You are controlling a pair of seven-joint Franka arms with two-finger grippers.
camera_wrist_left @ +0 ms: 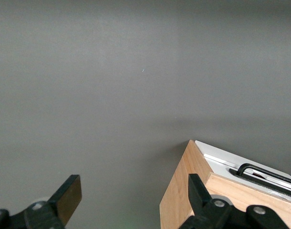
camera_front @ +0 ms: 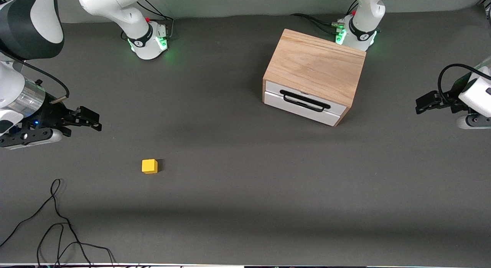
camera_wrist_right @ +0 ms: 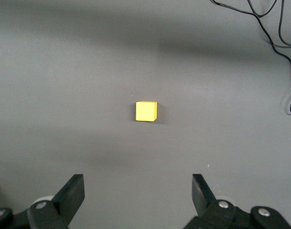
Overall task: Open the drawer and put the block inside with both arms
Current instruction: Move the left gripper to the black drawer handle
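1. Table (camera_front: 245, 206): dark grey matte cover, lit unevenly with soft shadow bands; a loose black cable (camera_front: 57, 222) lies at the edge nearest the front camera, toward the right arm's end.
2. Cabinet (camera_front: 315, 64): light oak box near the left arm's base.
3. Drawer (camera_front: 303, 103): white front panel, black bar handle (camera_front: 305, 101), pushed in.
4. Block (camera_front: 149, 166): small bright yellow cube, resting on the table, well apart from the cabinet, nearer the front camera.
5. Right gripper (camera_front: 94, 120): hanging over the right arm's end of the table, fingers (camera_wrist_right: 71, 193) spread wide, empty. Its wrist view alone frames the block between them.
6. Left gripper (camera_front: 420, 105): over the left arm's end, fingers (camera_wrist_left: 69, 195) apart, empty. Its wrist view alone shows the cabinet's side corner.
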